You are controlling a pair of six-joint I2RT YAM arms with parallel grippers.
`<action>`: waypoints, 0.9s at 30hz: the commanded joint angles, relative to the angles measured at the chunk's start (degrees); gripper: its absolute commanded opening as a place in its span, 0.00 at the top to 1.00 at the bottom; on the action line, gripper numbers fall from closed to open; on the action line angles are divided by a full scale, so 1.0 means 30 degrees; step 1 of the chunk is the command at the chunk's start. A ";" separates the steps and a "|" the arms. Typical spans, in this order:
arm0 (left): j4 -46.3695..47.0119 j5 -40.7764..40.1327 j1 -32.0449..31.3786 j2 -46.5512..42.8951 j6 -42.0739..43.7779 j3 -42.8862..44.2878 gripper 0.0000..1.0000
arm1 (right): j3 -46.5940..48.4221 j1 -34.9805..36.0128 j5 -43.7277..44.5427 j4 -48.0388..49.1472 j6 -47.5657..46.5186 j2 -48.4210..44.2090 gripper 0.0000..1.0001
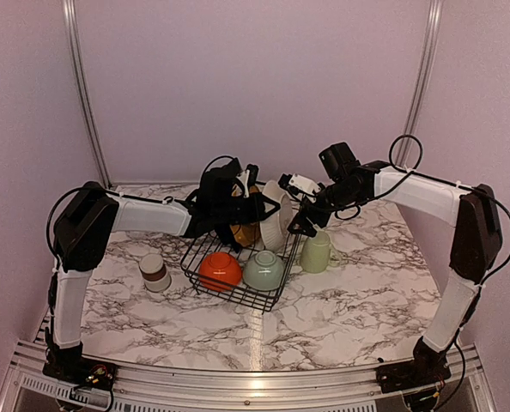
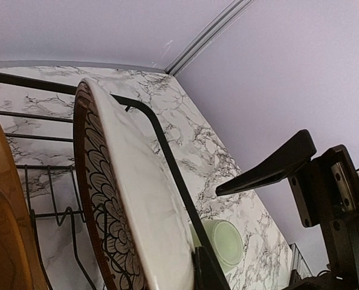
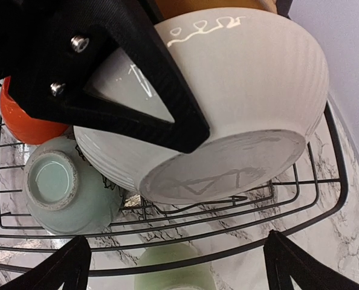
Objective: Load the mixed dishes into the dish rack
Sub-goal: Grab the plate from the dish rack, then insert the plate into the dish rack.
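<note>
Right wrist: white bowl [image 3: 246, 78] (on edge) just beyond spread right pincer [image 3: 179, 266].

Glossy, ribbed white bowl [image 3: 258, 90], probably ceramic

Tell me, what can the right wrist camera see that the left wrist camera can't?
Only the right wrist view shows an orange bowl and an upside-down pale green bowl. Only the left wrist view shows the flower-patterned inside of the white bowl standing on edge. Both show the black wire dish rack, the pale green mug outside it and the marbled table.
</note>
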 commanded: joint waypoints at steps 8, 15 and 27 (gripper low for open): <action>0.5761 0.0920 0.0502 -0.1863 -0.1833 0.0356 1.00 | 0.0387 -0.0159 0.0873 -0.0158 -0.0188 -0.1306 0.02; 0.5931 0.1066 0.0638 -0.2799 -0.1771 0.0026 1.00 | 0.0257 -0.0384 0.0889 -0.0117 -0.0179 -0.1635 0.02; 0.3958 0.0384 0.1044 -0.4634 0.0891 -0.0848 1.00 | 0.0073 -0.0442 0.0808 -0.0017 -0.0221 -0.1646 0.02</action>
